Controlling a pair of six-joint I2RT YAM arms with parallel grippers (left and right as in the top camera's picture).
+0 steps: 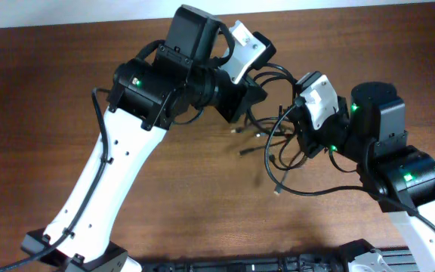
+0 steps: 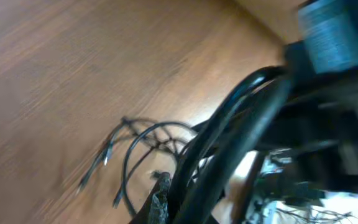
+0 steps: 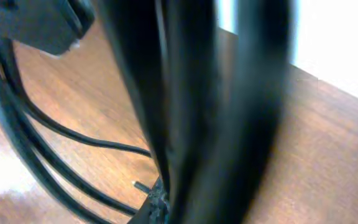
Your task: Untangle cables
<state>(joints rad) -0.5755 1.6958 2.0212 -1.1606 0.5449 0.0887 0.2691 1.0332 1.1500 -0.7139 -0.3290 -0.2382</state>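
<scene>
The cables (image 1: 272, 155) are thin black cords, looped together in the air between my two arms, with plug ends hanging towards the front. My left gripper (image 1: 252, 98) is over the tangle's back left. In the left wrist view it (image 2: 173, 208) appears shut on black cords that run up and to the right, while loose loops (image 2: 143, 144) hang above the wood. My right gripper (image 1: 302, 127) is at the tangle's right. In the right wrist view it (image 3: 166, 205) appears shut on a cord, with other strands (image 3: 61, 134) curving at the left. Both wrist views are blurred.
The brown wooden table (image 1: 187, 204) extends around the tangle. The left arm's white link (image 1: 104, 181) crosses the left front. The right arm's base (image 1: 414, 181) stands at the right. A pale wall edge (image 3: 340, 50) shows beyond the table's far side.
</scene>
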